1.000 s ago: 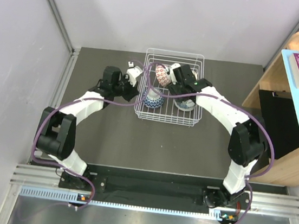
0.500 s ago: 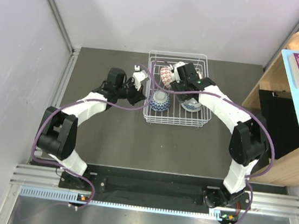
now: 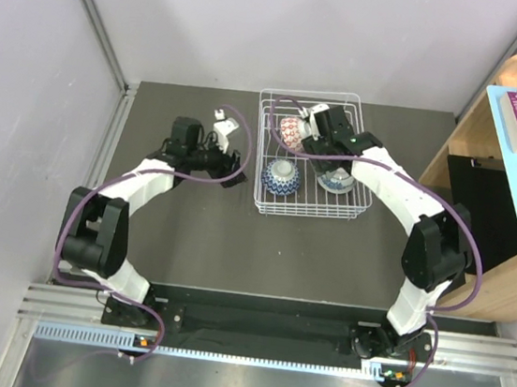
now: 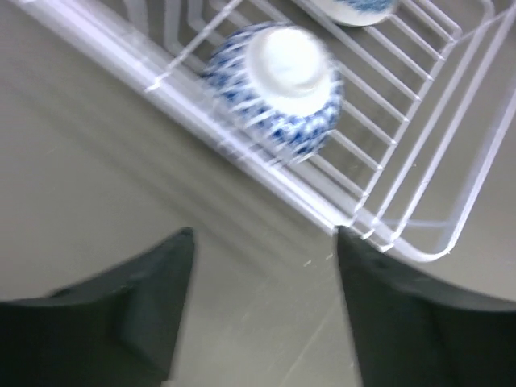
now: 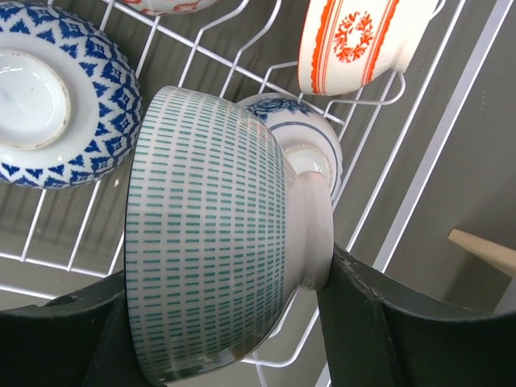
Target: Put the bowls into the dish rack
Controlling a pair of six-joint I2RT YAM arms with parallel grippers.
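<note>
At the far edge of the tabletop (image 3: pixel 188 232), right of middle: dish rack (image 3: pixel 309 92), white wire. From above it holds a blue-and-white bowl (image 3: pixel 279 175), foot up, at the near left corner. A second blue-and-white bowl (image 3: pixel 336 178) is at the near right side, and an orange-red bowl (image 3: pixel 291 130) sits farther back. The tabletop is bare left of the rack and in front of it. A wooden shelf (image 3: pixel 492 137) stands off to its right, so that side is tighter.

Left wrist view, blurred: left gripper (image 4: pixel 262 274) spread wide with nothing in it, over bare tabletop just outside the rack's near left corner.

Right wrist view: right gripper (image 5: pixel 230 278) clamped on the pale green bowl (image 5: pixel 210 234). The bowl is turned on edge above the rack wires, with its foot ring against one finger. Other bowls lie close underneath.

Likely handling: glazed ceramic, so rigid, slick and easily chipped. The hold at the foot looks narrow and the bowl could swivel. Open room among the wires is scant, so lower it slowly, clear of neighbouring rims.
</note>
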